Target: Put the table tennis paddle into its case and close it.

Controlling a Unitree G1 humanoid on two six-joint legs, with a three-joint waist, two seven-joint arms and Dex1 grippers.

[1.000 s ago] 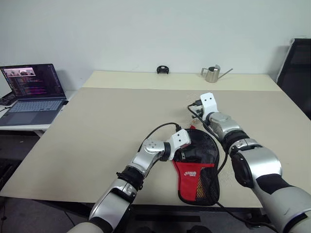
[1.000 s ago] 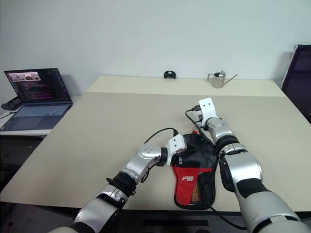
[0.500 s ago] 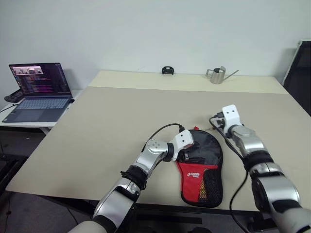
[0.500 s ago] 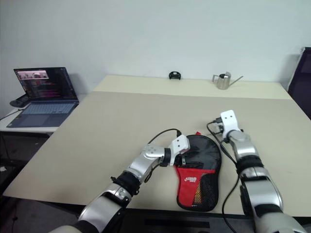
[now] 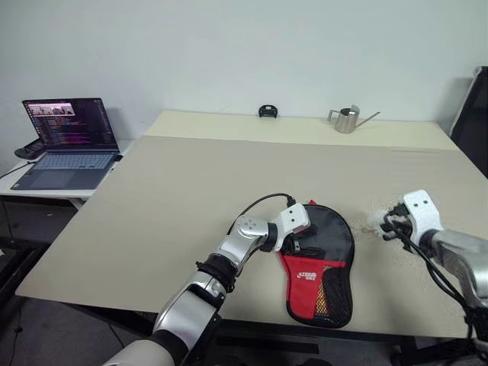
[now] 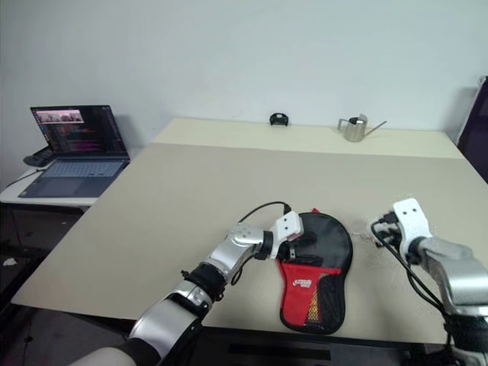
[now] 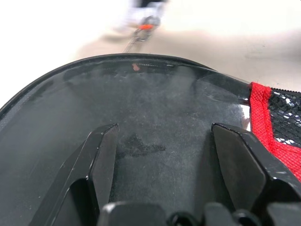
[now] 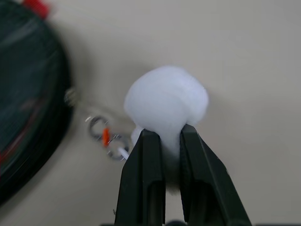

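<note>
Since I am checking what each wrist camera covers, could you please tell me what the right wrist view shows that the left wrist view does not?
Right wrist view alone: the right end effector pinched shut on a white fluffy ball.

Left wrist view alone: the left end effector, fingers spread over the black face of the case, with its red trim and mesh pocket.

Shared: the case, the beige table, and the small metal rings with an orange-red bit lying beside the case.

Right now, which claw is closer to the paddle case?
Left. The left claw rests open on the case, over its round black end. The right claw, shut on a white fluffy ball, sits apart to the case's right.
</note>
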